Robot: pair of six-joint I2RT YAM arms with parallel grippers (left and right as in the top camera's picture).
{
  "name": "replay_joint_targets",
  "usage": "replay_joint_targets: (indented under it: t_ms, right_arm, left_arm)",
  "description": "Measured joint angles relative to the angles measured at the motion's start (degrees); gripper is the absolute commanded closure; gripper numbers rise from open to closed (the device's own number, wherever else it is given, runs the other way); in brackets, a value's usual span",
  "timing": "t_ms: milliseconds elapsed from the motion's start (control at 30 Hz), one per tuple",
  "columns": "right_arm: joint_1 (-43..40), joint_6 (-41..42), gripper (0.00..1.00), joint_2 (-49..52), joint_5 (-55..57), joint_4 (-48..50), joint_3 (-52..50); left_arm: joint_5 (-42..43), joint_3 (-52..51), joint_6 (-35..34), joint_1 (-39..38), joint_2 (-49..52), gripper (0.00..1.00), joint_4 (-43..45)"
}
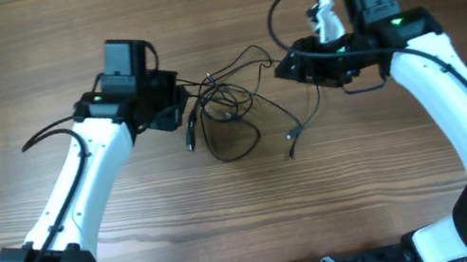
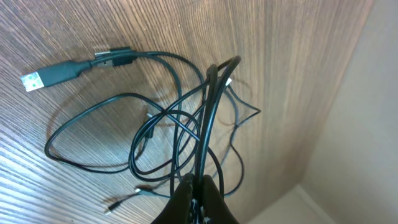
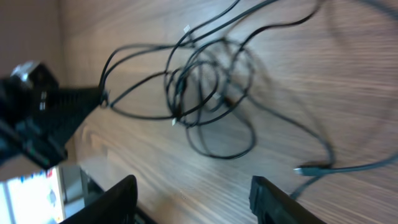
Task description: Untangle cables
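The left tool [image 2: 199, 190] is clamped tight on a bundle of strands from the cables [image 1: 228, 113]; in the left wrist view the strands rise straight out of its closed fingertips. The tangle lies on the bench [image 1: 247, 206] between the two tools. Its long axis runs left to right, and one loop sags toward the robot's base. A USB plug [image 2: 36, 79] lies flat, silvery end pointing away from the knot. The right tool [image 3: 193, 190] stands partly open over the bench, gripping nothing; a plug-ended strand [image 3: 314, 168] lies near it.
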Motion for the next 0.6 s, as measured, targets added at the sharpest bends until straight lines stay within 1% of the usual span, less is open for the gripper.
replay_joint_targets:
  t_ms: [33, 67, 167, 267, 333, 367, 400, 433, 467, 500, 567, 600]
  right_arm:
    - [1.5, -0.1, 0.45, 0.0, -0.4, 0.2, 0.0]
    - [3.1, -0.2, 0.45, 0.0, -0.8, 0.4, 0.0]
    - [7.1, 0.9, 0.46, 0.0, -0.8, 1.7, 0.0]
    - [11.4, 6.8, 0.48, 1.2, 2.2, 3.1, 0.0]
    - [13.6, 10.4, 0.47, 3.5, 3.8, 4.3, 0.0]
    - [14.6, 11.7, 0.47, 4.9, 4.4, 4.9, 0.0]
    - [15.5, 12.8, 0.48, 6.5, 4.9, 5.2, 0.0]
    - [16.3, 13.8, 0.51, 8.0, 5.1, 5.2, 0.0]
    - [16.7, 14.3, 0.51, 9.0, 5.4, 5.3, 0.0]
    - [17.0, 14.3, 0.48, 10.2, 5.5, 5.4, 0.0]
    - [17.0, 12.2, 0.4, 11.6, 5.7, 5.9, 0.0]
    - [17.0, 10.5, 0.37, 12.0, 5.8, 6.1, 0.0]
  left_arm:
    - [1.4, 0.0, 0.0, 1.3, 0.0, 0.85, 0.0]
    - [2.1, 0.0, 0.0, 2.1, 0.0, 0.83, 0.0]
    - [3.5, 0.0, 0.2, 4.1, 0.0, 0.82, 0.1]
    - [4.2, 0.0, 0.1, 4.5, 0.0, 0.82, 1.1]
    - [4.3, 0.0, 0.2, 4.5, 0.0, 0.66, 1.4]
    - [4.3, 0.0, 1.1, 4.5, 0.0, 0.56, 1.4]
    - [4.1, 0.0, 2.3, 4.4, 0.0, 0.32, 1.4]
    - [3.8, 0.0, 4.9, 4.3, 0.0, 0.15, 0.9]
    - [3.1, 0.0, 7.5, 4.1, 0.0, 0.08, -0.2]
    - [1.2, 0.1, 9.4, 3.6, 0.0, 0.0, -2.5]
    - [-4.3, 0.1, 13.5, 2.8, 0.0, 0.0, -6.8]
    - [-7.2, 0.1, 15.3, 2.6, 0.0, 0.0, -8.4]
